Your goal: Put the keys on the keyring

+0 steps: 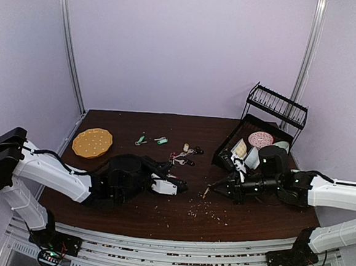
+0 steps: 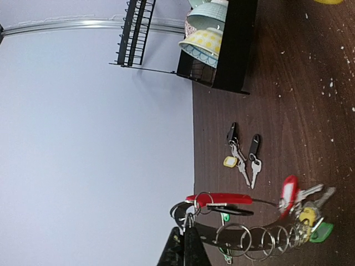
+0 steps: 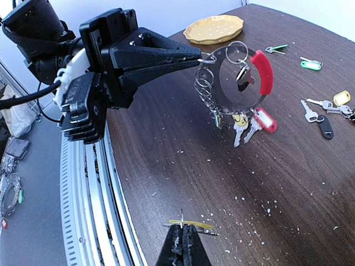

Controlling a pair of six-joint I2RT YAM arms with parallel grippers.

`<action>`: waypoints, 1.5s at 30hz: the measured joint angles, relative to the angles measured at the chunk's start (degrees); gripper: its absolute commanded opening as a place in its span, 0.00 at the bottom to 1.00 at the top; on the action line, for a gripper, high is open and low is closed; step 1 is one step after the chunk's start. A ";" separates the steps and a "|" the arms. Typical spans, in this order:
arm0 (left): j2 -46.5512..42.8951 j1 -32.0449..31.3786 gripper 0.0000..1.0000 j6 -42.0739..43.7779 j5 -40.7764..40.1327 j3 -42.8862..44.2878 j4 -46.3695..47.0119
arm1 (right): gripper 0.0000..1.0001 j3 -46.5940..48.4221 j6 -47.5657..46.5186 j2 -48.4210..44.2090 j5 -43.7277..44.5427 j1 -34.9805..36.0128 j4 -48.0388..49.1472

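My left gripper (image 2: 186, 235) is shut on a small ring at the end of the keyring (image 2: 222, 198), a loop with a red arc, and holds it above the table. Several silver rings and keys with red (image 2: 288, 193), yellow and green tags hang from it. In the right wrist view the left gripper (image 3: 195, 55) and the keyring (image 3: 263, 72) hang ahead of me. My right gripper (image 3: 183, 228) is shut on a key with a flat yellow tag (image 3: 194, 224), low over the table. From the top both grippers, left (image 1: 182, 185) and right (image 1: 205, 190), face each other closely.
Loose keys lie on the far table: two green-tagged ones (image 1: 141, 140) (image 1: 161, 140) and a bunch with black heads and a yellow tag (image 1: 185, 155). A yellow plate (image 1: 92, 142) sits at the back left. A black dish rack (image 1: 262, 124) with bowls stands at the back right. Crumbs litter the wood.
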 measured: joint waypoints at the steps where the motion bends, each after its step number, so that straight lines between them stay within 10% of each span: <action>1: -0.24 0.28 0.00 -0.63 0.48 0.04 -0.94 | 0.00 0.00 0.00 -0.37 0.26 0.00 0.00; 17: 12.33 -1.53 0.00 -23.43 37.94 5.35 -24.46 | 0.00 0.00 1.18 -3.61 4.55 -0.04 -2.97; 26: 13.46 -1.88 0.43 -28.61 47.28 8.09 -32.13 | 0.00 1.86 -0.15 -3.76 5.68 -0.46 -8.07; 45: 17.35 9.53 0.68 -35.28 59.65 26.71 -56.52 | 0.00 2.75 -1.33 -1.49 5.03 -3.58 -9.38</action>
